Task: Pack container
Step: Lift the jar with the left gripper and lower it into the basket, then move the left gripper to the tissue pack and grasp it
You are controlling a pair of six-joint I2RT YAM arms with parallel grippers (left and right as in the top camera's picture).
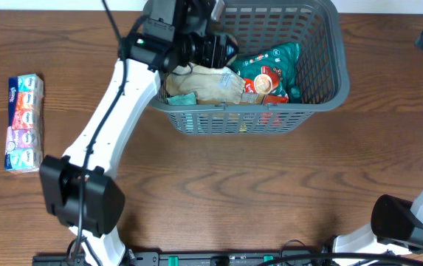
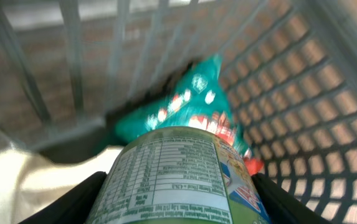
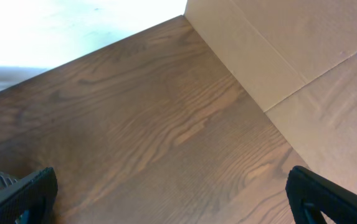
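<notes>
At the far left of the brown wood-grain desk (image 1: 218, 192), a flat multicolour pack of pocket tissues (image 1: 23, 123) lies well apart from the work and is not yet packed. The left tool (image 2: 178, 208) reaches down inside the large grey lattice-sided plastic basket (image 1: 329, 81), which stands at the far centre of the desk. Its fingers (image 2: 81, 202) pinch a green-labelled cylindrical can (image 2: 175, 171) on both flanks, presumably to set it down beside a crumpled beige paper bag (image 1: 211, 83) and a teal foil snack pouch (image 1: 274, 63).

From overhead, the gripper hides most of the can. The left wrist view is blurred: the label text cannot be read, and the can's near end is cut off. A small red-and-white item (image 1: 263, 83) on the pouch cannot be identified. The right tool (image 3: 172, 193) idles at the far right, spread wide and holding nothing.
</notes>
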